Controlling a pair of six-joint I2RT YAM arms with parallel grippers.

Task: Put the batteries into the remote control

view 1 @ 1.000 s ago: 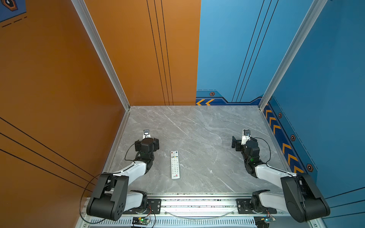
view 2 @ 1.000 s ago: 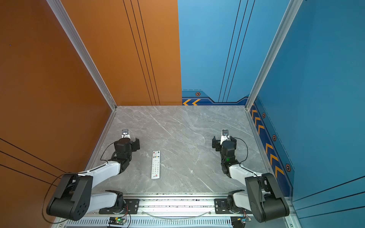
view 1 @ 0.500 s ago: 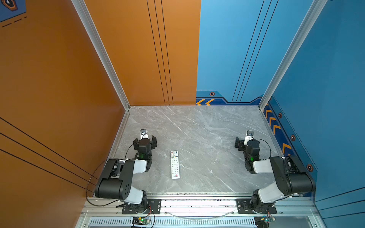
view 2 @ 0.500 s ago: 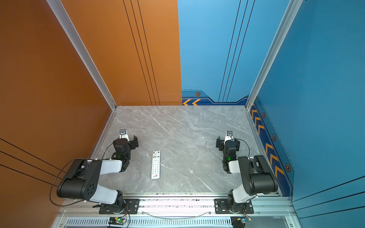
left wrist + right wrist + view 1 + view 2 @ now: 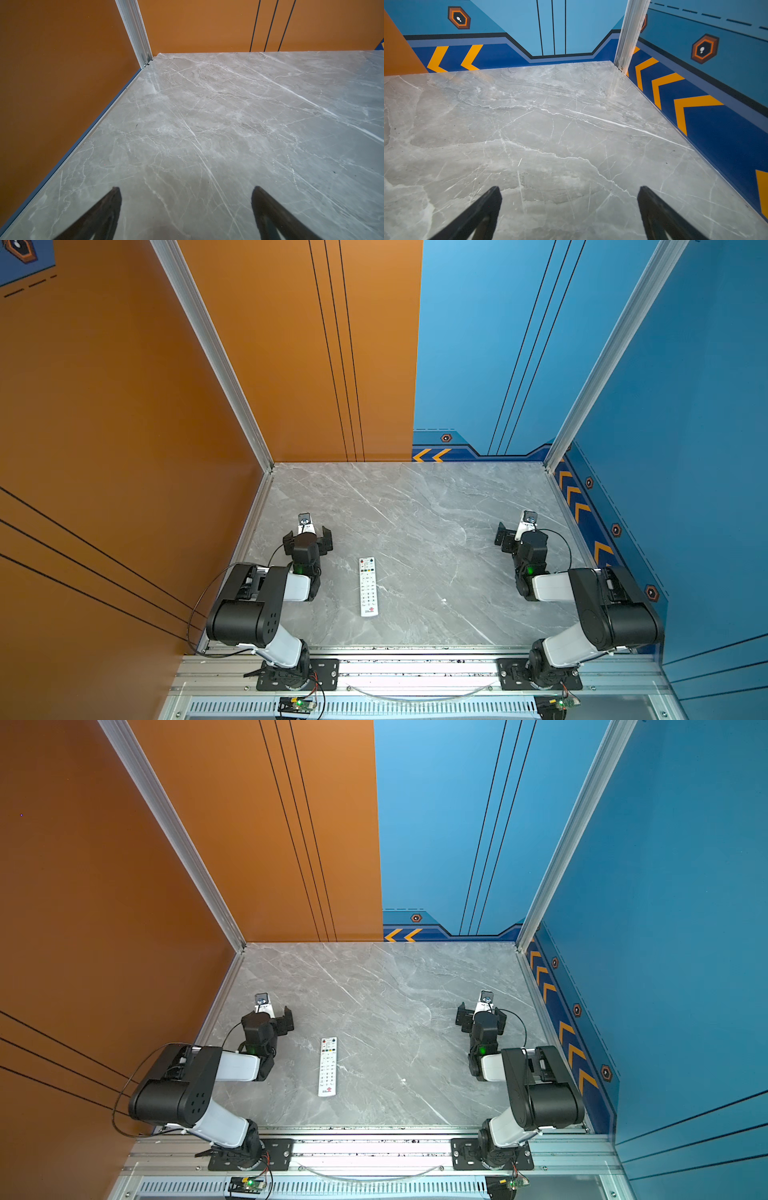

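Either side of the remote control (image 5: 368, 587), arms (image 5: 249, 605) have folded back; left end effector (image 5: 308, 539) and right end effector (image 5: 482, 1016) wide, empty. No loose batteries: probably loaded, task closing.

Grey marble counter (image 5: 415, 506) w/ white veins. Orange walls (image 5: 124, 406) left & rear-left, blue walls (image 5: 685, 398) right & rear-right. Yellow chevrons (image 5: 695, 101) along blue base. Alu rail (image 5: 415, 668) at front.

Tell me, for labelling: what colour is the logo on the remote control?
Red, on the remote control; clearest in a top view.
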